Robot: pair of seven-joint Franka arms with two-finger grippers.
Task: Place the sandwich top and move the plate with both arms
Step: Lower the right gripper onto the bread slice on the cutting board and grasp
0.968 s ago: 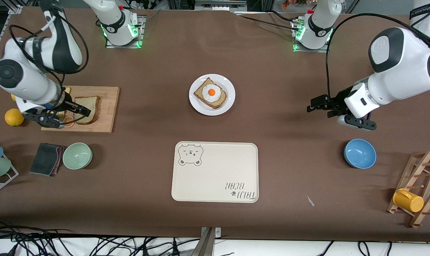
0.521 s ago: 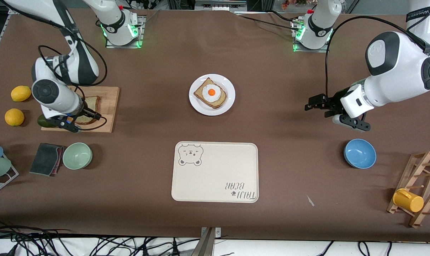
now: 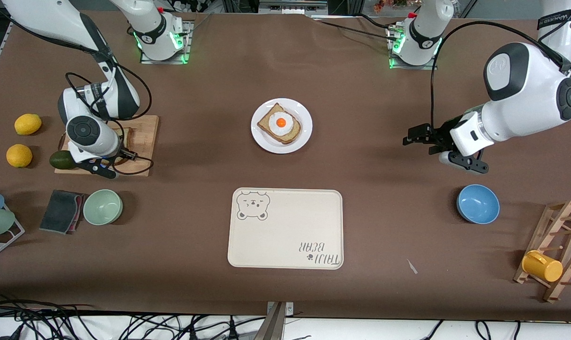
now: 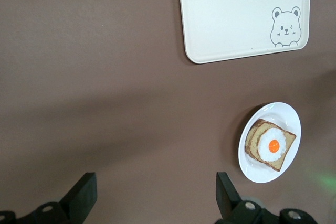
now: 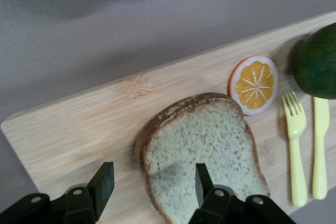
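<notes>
step: right arm's grasp of the sandwich top (image 5: 202, 150), before carrying it to the plate (image 3: 281, 126).
right end effector (image 5: 152, 184): low over the cutting board (image 5: 84, 124) at the right arm's end of the tabletop (image 3: 209, 85); fingers spread, one over the slice's face, the other off its crust edge over bare board. Nothing pinched yet.
left end effector (image 3: 415, 140): waits in the air over bare tabletop toward the left arm's end, fingers spread wide, empty.
sandwich top: flat on the board, domed end toward the orange slice (image 5: 253, 84); yellow fork (image 5: 294, 145) and avocado (image 5: 317, 59) just beside it.
plate: mid-tabletop, farther from the front camera than the bear tray (image 3: 285, 229), carrying the egg slice (image 3: 280, 123).
grasp advice: likely best to get one finger under or against the crust edge and the other on top, then close gently; the slice looks soft and thin, so a hard squeeze could fold it.
risk: a finger pressing mid-face may just push the slice along the board toward the fork.
after: lift clear, keep the slice level, align with the egg slice.
</notes>
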